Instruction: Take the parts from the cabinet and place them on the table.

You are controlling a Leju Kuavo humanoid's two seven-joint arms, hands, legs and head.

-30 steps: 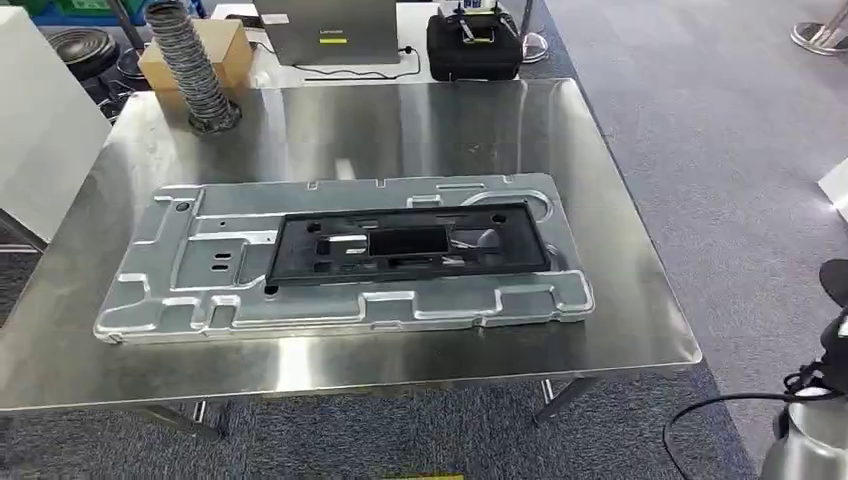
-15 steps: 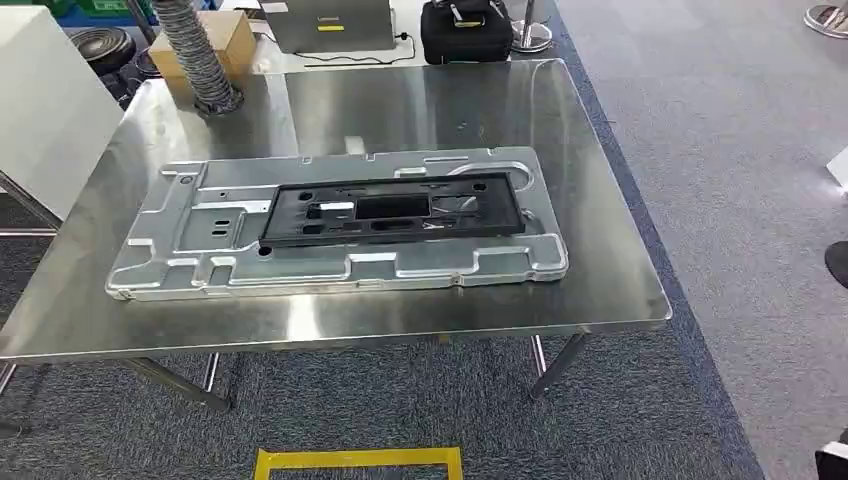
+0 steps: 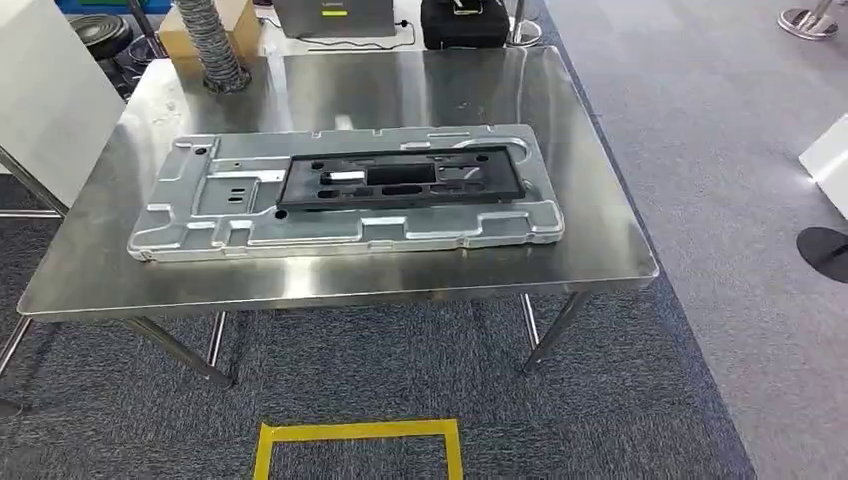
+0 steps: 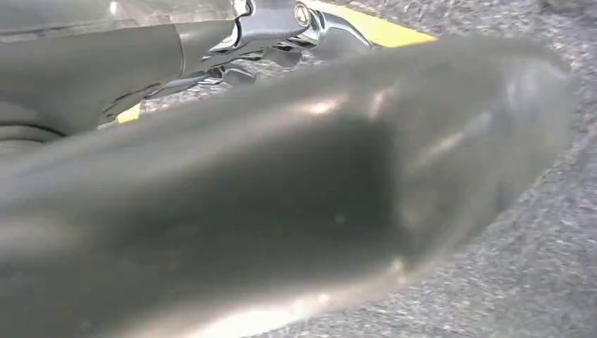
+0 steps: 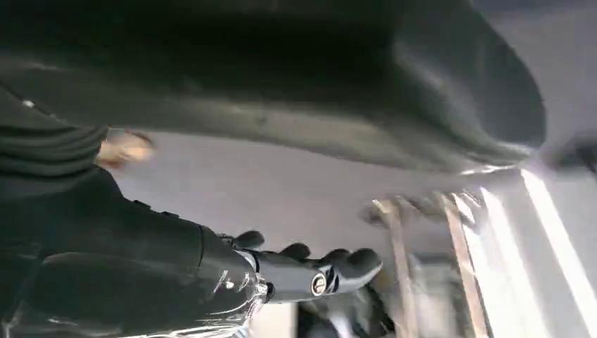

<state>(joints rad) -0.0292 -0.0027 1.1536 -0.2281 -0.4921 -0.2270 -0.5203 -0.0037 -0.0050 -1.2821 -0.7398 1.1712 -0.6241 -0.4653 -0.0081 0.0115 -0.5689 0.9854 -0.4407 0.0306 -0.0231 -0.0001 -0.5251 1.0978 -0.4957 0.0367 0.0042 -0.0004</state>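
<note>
Steel table carries a silver panel at its centre, with a black frame lying on the panel toward 2 o'clock. The left hand and right hand hang empty, fingers loosely apart, though blur leaves the left one's state unclear.

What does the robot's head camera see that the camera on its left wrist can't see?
Head view alone: the steel table with a big silver metal panel lying flat on it and a black frame resting on that panel.

Left wrist view alone: the left hand, up close, beside a blurry dark shape.

Both: the grey carpet and the yellow tape stuck to it.
</note>
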